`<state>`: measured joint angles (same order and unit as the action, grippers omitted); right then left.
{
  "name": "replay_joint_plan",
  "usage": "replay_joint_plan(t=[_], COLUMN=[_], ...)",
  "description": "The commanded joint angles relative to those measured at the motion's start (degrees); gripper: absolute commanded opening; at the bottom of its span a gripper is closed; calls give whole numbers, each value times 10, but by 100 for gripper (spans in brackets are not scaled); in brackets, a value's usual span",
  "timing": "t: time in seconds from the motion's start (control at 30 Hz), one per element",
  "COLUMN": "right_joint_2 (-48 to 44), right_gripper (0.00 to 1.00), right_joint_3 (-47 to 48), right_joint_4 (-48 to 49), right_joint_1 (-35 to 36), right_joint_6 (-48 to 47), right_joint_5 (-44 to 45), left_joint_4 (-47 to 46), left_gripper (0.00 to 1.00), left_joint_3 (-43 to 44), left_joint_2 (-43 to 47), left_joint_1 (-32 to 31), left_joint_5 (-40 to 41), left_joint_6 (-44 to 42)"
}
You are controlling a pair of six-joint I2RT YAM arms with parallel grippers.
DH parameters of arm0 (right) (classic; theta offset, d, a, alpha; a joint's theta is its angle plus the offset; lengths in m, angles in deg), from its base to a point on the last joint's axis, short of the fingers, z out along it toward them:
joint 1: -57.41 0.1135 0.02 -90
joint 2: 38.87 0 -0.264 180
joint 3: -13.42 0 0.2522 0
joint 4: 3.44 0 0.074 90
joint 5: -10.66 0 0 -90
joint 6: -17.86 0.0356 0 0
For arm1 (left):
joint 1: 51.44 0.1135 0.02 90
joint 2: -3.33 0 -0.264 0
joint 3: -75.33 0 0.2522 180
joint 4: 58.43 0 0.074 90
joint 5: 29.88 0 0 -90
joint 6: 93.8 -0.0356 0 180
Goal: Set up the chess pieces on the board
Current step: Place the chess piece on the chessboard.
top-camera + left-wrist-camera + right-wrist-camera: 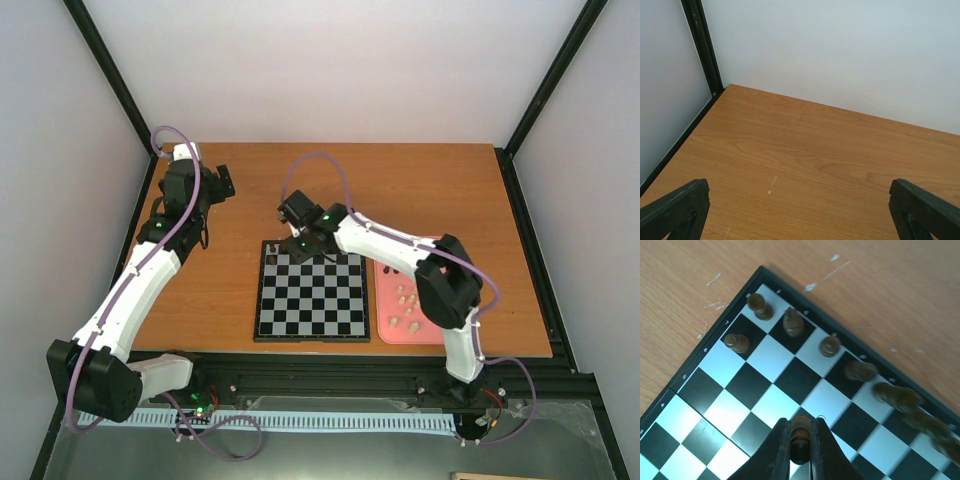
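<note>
The right claw [801,426] is clamped shut on a dark chess piece [800,441], holding it upright over the board [760,359], a couple of squares in from the board's far edge. Other dark pieces [793,322] already line that edge, with one more [737,342] a row inside it. The left claw [800,215] hangs with its jaws wide apart and holding nothing, over bare bench [805,150] well off the board's far-left corner.

The main risk is in the release. If the piece comes down across a line between squares, it ends up misplaced. If the fingers part unevenly, they could drag or tip so small a figure. A toppled piece could roll into the row at the board's far edge and knock those pieces down too.

The held piece hangs clear above the board. Its kind is unclear; it is possibly a pawn. The row's pieces farther from the board's corner are blurred beyond naming. From above, the right arm covers the board's far-left part. The pale pieces [405,300] on the pink tray [385,285], just beside the board's right edge, are too small to identify.
</note>
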<state>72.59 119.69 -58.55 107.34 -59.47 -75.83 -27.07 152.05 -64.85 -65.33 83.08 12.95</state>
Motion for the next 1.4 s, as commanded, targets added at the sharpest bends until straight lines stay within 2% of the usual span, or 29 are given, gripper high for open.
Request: replay_joint_plan(t=[0.0, 0.53, 1.37], right_joint_2=[58, 187, 209], right_gripper=[4, 4, 8], right_joint_3=[57, 200, 202], right_joint_4=[-28, -67, -66], right_joint_1=[9, 19, 25], right_joint_6=[-14, -39, -44], right_joint_5=[-26, -67, -70], left_joint_4=[-8, -11, -12], left_gripper=[100, 100, 100], left_joint_3=[6, 6, 4], left_joint_2=[17, 11, 10], left_joint_1=[-2, -2, -2], left_joint_5=[10, 15, 14], left_joint_6=[-4, -7, -5])
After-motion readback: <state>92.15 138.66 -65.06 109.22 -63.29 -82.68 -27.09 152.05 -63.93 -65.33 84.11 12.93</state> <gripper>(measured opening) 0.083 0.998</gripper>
